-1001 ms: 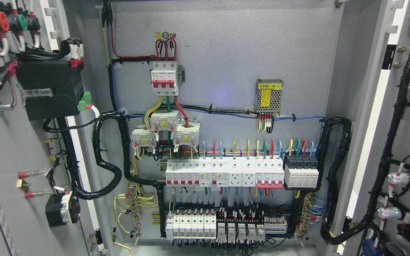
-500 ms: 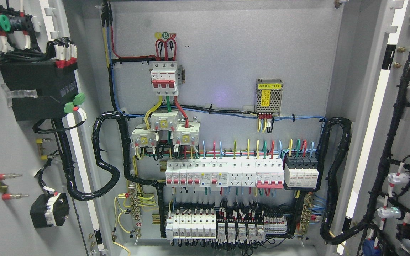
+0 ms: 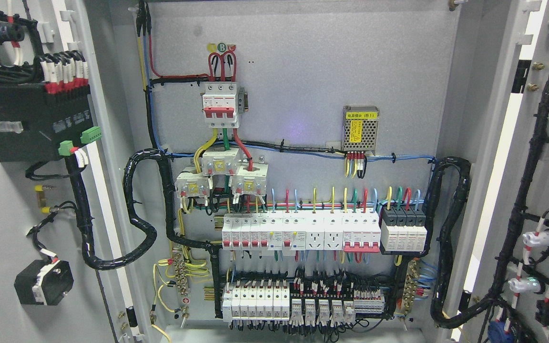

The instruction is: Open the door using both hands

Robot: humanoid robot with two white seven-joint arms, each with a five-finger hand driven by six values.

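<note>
In the head view, an electrical cabinet was seen with both doors swung wide. The left door stood at the picture's left edge, its inner face turned to the camera and carrying a black module and a wrapped cable loom. The right door stood at the right edge, likewise laid open, with black harnesses run down it. Between them the back panel was fully exposed, with a red-toggled main breaker, a small power supply and rows of breakers below. Neither hand nor arm was shown, so the state of the fingers could not be told. The opening was judged essentially complete; at most a last widening and the release of the doors were thought to remain.
</note>
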